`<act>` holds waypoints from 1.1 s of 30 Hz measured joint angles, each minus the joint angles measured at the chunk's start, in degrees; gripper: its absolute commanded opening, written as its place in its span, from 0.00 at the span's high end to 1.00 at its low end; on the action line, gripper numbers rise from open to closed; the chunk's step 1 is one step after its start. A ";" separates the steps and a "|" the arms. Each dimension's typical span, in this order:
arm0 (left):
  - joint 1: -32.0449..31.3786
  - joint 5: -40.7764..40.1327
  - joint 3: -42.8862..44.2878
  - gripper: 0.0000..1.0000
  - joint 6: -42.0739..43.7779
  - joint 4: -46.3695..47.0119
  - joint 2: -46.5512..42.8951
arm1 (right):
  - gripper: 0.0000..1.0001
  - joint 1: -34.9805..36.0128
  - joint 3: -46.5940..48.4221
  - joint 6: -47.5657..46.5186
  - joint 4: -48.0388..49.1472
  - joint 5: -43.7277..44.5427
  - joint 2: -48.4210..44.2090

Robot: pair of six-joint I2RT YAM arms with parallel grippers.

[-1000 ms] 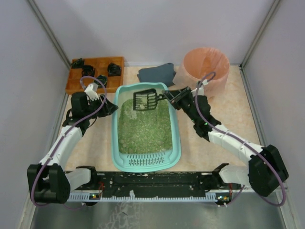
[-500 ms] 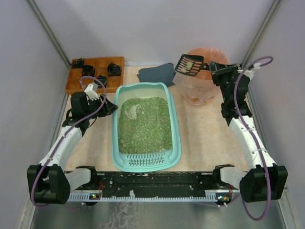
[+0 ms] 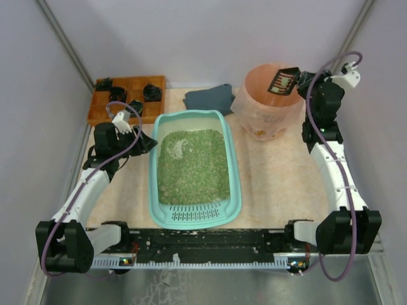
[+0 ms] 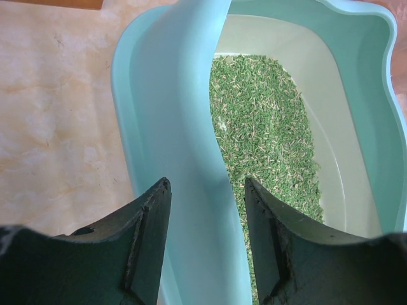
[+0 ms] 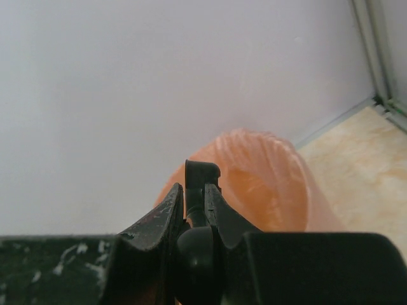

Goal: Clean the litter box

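The light teal litter box (image 3: 152, 171) holds green litter (image 3: 193, 166), with its slotted grille at the near end. My left gripper (image 3: 147, 143) straddles the box's left rim. In the left wrist view the rim (image 4: 184, 127) fills the gap between the fingers, and the gripper (image 4: 206, 190) is part open. My right gripper (image 3: 304, 81) is shut on the handle of a black slotted scoop (image 3: 284, 81). It holds the scoop tilted above the round bin lined with a pink bag (image 3: 270, 105). The right wrist view shows the handle (image 5: 202, 175) pinched between the fingers, with the bin (image 5: 273, 184) beyond.
A brown wooden tray (image 3: 127, 105) with black pieces stands at the back left. A dark grey cloth (image 3: 210, 98) lies behind the litter box. Grey enclosure walls close in on both sides and at the back.
My right arm lifted the scoop out of the litter box, carried it right to the bin, and has tipped it over the bin's opening. The left gripper has not moved.
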 measured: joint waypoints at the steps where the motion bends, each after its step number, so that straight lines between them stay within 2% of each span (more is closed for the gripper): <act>1: 0.00 0.00 0.00 0.44 0.00 -0.02 0.00 | 1.00 0.00 0.00 -2.62 0.22 0.02 0.70; 10: 0.00 0.00 0.00 0.44 0.00 -0.02 0.00 | 1.00 2.51 -0.02 -28.68 5.60 -3.28 6.54; 17: 0.00 0.00 0.00 0.44 0.00 -0.02 -0.04 | 1.00 5.46 -0.11 -40.98 10.51 -5.64 6.84; 26: 0.00 0.02 0.00 0.44 0.00 -0.02 -0.07 | 1.00 5.79 -0.61 -44.41 13.97 -6.45 6.16; 33: 0.00 0.02 0.00 0.44 0.00 -0.02 -0.07 | 1.00 5.79 -3.91 -36.15 16.98 -12.15 -1.05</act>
